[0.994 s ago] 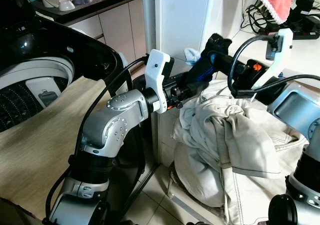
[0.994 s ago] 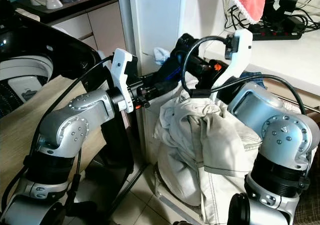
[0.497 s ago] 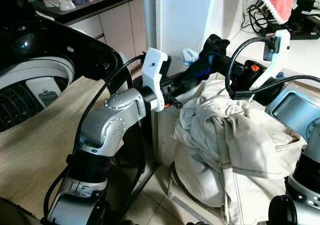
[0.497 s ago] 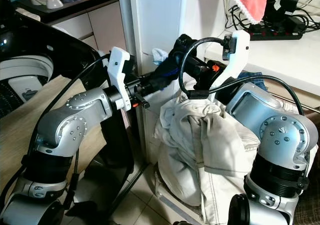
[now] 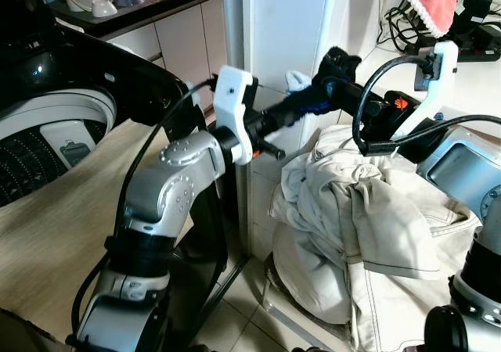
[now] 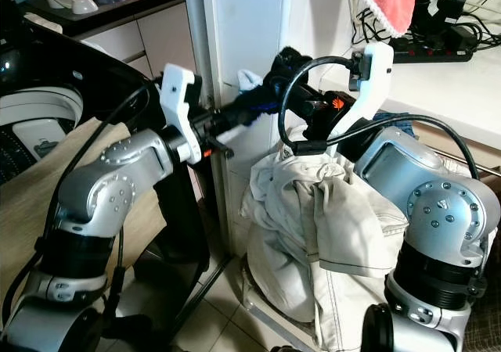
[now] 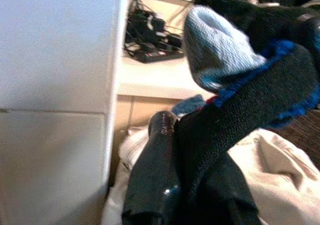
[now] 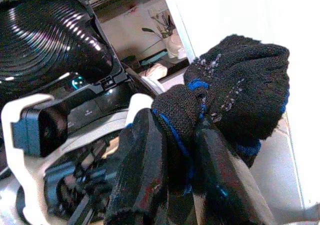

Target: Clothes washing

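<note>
Where tools meet, left tool [image 7: 200, 195] and right tool [image 8: 172, 185] both clamp dark sock [image 8: 235, 95]; fingertips hidden.

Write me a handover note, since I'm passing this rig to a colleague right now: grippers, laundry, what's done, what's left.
Left gripper: shut on the dark sock, held up above the pile.
Right gripper: shut on the same dark sock, at its other end.
Beige clothes pile sits in front of the right arm, beside the white cabinet.
Washing machine stands open to the left.
Done: sock lifted off the pile.
Left: carry it to the washer drum, then the pile.
</note>
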`<state>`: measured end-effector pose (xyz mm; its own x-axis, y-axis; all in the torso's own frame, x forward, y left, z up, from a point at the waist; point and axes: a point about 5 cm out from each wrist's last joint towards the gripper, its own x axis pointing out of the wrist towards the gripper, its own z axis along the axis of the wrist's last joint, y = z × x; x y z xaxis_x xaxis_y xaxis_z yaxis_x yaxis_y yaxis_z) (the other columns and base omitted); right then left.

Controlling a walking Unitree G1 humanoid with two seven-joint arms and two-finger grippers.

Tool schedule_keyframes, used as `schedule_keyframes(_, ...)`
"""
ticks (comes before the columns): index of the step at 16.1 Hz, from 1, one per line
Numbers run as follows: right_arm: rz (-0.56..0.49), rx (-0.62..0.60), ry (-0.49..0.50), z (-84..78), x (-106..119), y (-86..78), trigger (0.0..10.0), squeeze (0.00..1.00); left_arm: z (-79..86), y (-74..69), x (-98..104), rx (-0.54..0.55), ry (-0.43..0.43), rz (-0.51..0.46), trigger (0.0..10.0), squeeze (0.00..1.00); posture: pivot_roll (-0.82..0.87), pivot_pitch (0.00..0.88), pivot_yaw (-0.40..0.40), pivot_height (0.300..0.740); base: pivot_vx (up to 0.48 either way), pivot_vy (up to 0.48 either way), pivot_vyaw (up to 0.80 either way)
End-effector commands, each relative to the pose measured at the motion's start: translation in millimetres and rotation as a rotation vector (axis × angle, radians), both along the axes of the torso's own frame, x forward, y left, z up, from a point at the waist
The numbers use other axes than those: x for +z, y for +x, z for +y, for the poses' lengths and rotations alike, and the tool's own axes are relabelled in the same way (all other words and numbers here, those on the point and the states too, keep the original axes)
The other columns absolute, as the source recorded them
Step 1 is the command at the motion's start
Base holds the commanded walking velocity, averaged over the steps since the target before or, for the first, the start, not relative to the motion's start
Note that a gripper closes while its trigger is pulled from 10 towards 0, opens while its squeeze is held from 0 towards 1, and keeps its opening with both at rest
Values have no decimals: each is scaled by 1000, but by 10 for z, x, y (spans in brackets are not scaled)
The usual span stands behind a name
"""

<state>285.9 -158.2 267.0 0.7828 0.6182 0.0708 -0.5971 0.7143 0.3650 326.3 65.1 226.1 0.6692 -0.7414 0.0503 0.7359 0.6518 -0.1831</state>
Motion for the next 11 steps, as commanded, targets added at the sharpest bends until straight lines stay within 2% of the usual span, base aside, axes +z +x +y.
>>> schedule_keyframes(1, -37, 6, 1, 1, 40, -27, 10000, 1000, 141, 98, 7, 112, 16, 0, 0, 0, -79, 0, 55, 740, 0, 0, 0)
schedule_keyframes(4, -18, -17, 38, -21, 2, -9, 10000, 1000, 280, 190, 50, 209, 13, -11, 0, 0, -67, 0, 61, 740, 0, 0, 0)
schedule_keyframes(6, -19, -30, 25, -57, -14, -19, 10000, 1000, 368, 254, 158, 265, 27, -59, 0, 0, -61, 0, 66, 740, 0, 0, 0)
schedule_keyframes(7, -16, -48, -12, -86, -26, -25, 10000, 1000, 419, 294, 228, 311, 62, -95, 0, 0, -57, 0, 59, 740, 0, 0, 0)
schedule_keyframes(8, 1, -70, -114, -119, -91, -36, 10000, 1000, 505, 350, 328, 382, 65, -126, 0, 0, -54, 0, 56, 740, 0, 0, 0)
schedule_keyframes(9, 32, -47, -237, -145, -216, -92, 10000, 0, 731, 469, 545, 540, 74, -203, 0, 0, -46, 0, 47, 740, 0, 0, 0)
schedule_keyframes(10, 28, -26, -265, -136, -224, -116, 10000, 0, 868, 525, 643, 627, 96, -246, 0, 0, -43, 0, 42, 740, 0, 0, 0)
schedule_keyframes(11, 7, 24, -293, -82, -210, -164, 10000, 0, 1097, 586, 766, 757, 164, -307, 0, 0, -42, 0, 39, 740, 0, 0, 0)
